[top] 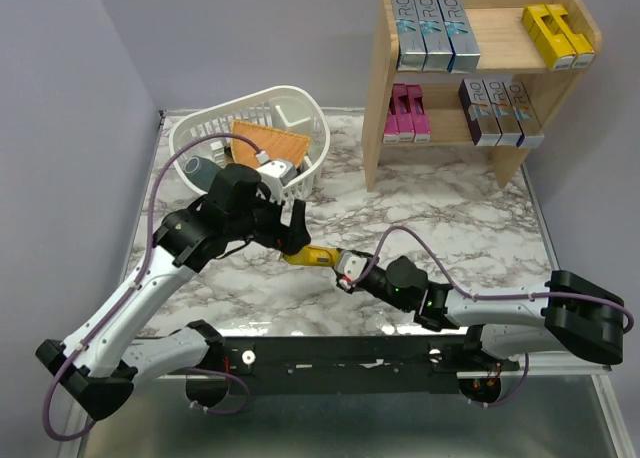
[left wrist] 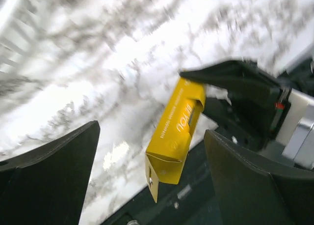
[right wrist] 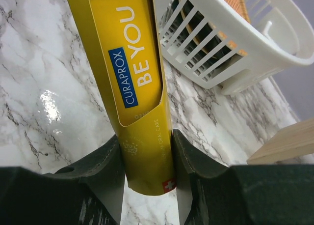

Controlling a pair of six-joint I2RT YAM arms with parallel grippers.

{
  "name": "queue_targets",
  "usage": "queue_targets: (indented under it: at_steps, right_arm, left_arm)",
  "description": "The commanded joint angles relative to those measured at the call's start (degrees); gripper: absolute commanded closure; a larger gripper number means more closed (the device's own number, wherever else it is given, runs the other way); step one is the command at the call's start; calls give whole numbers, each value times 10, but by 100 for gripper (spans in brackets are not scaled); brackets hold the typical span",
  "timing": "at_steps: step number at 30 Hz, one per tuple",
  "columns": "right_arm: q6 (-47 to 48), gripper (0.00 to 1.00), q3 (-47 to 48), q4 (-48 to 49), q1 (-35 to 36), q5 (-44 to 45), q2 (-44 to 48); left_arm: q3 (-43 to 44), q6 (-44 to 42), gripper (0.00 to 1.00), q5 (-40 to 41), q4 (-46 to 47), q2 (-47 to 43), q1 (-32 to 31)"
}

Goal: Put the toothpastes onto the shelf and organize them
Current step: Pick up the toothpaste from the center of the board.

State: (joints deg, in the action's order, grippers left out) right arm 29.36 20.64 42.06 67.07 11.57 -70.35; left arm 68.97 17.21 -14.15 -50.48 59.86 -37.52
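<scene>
A yellow toothpaste (top: 312,257) carton hangs over the marble table between both arms. My right gripper (right wrist: 148,166) is shut on its near end; the carton (right wrist: 137,87) runs away from the pads. My left gripper (left wrist: 149,185) stands open above the carton's other end (left wrist: 179,131), its fingers apart from it on both sides. In the top view the left gripper (top: 296,234) sits just left of the right gripper (top: 347,265). The shelf (top: 380,88) at the back right holds blue-silver toothpastes (top: 435,33) and yellow ones (top: 557,33) on top, pink ones (top: 407,113) and purple-silver ones (top: 500,108) below.
A white slotted basket (top: 300,108) with an orange wedge and grey items stands at the back left, close behind the left arm. The same basket (right wrist: 230,43) shows in the right wrist view beyond the carton. The table's middle lies under the grippers.
</scene>
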Motion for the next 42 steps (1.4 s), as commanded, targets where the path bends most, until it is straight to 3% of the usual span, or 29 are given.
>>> queue_targets:
  at_steps: [1, 4, 9, 14, 20, 27, 32, 42]
  right_arm:
    - [-88, 62, 55, -71, 0, 37, 7]
    - [-137, 62, 88, -131, -15, 38, 20]
    - [-235, 62, 166, -274, -37, 27, 35]
    - [-320, 62, 235, -390, -43, 12, 29]
    - [-391, 62, 280, -451, -43, -9, 14]
    - [-418, 62, 293, -480, -45, 13, -1]
    - [-420, 62, 292, -476, -48, 7, 8]
    - [-425, 62, 295, -469, -48, -8, 14]
  left_arm:
    - [-17, 79, 1, 218, 113, -93, 0]
    - [-89, 123, 1, 281, 213, -168, 0]
    - [-261, 201, 1, 282, 381, -266, -1]
    - [-385, 279, 1, 245, 538, -283, -4]
    - [-441, 296, 1, 244, 693, -263, -45]
    - [-462, 278, 1, 321, 717, -293, -82]
    - [-469, 275, 1, 316, 710, -291, -83]
    - [-451, 295, 1, 307, 804, -146, -125]
